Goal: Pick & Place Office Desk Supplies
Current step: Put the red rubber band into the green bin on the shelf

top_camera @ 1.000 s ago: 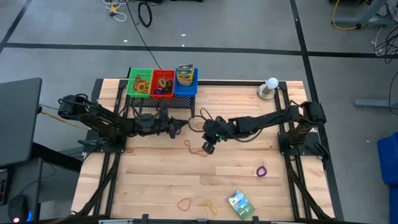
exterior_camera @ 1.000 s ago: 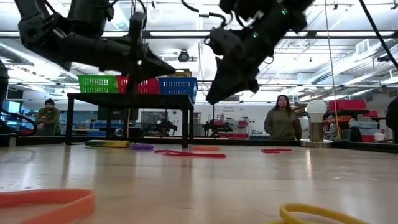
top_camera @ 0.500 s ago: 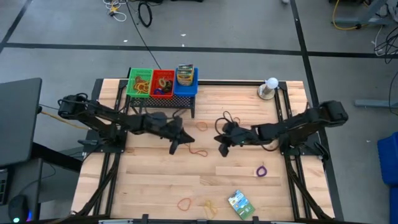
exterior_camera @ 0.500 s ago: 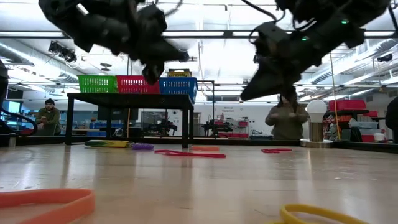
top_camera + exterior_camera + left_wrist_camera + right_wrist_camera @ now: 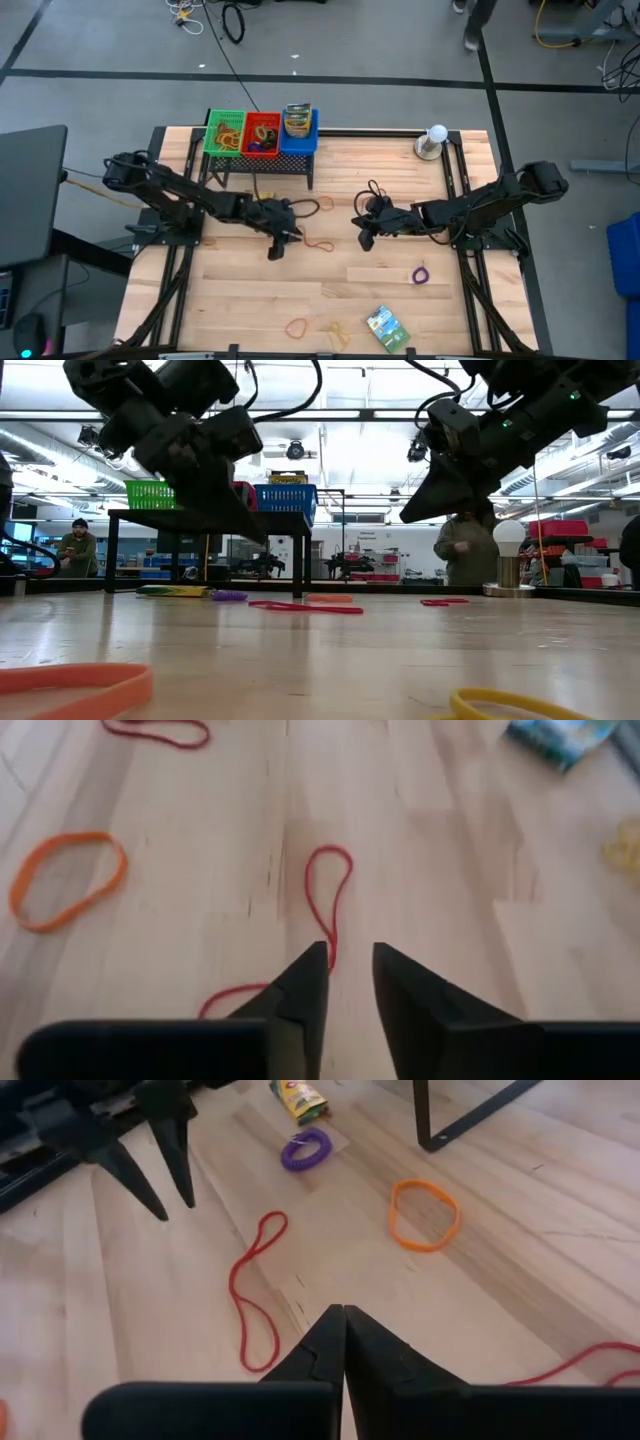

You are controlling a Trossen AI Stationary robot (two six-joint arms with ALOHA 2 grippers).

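A long red rubber-band loop [image 5: 316, 241] lies flat on the table's middle. My left gripper [image 5: 276, 251] hangs open just left of it, fingers tipped down. In the left wrist view the red loop [image 5: 330, 898] runs out from between the open fingertips [image 5: 350, 958], and in the low view the left gripper [image 5: 252, 534] is clear of the wood. My right gripper [image 5: 364, 243] is shut and hovers right of the loop [image 5: 254, 1292]. An orange band [image 5: 325, 204] lies farther back. A purple band [image 5: 420, 274] and a green packet [image 5: 385, 325] lie toward the near right.
The black rack [image 5: 260, 160] with its green, red and blue bins stands at the far edge, and a white ball on a base [image 5: 435, 140] sits at the far right. An orange band [image 5: 297, 327] and a yellow band [image 5: 335, 332] lie near the front edge. People stand beyond the table.
My left gripper swung from beside the rack toward the near edge, tipped its fingers down and sank toward the red loop. My right gripper drew away from the red loop toward the table's right.
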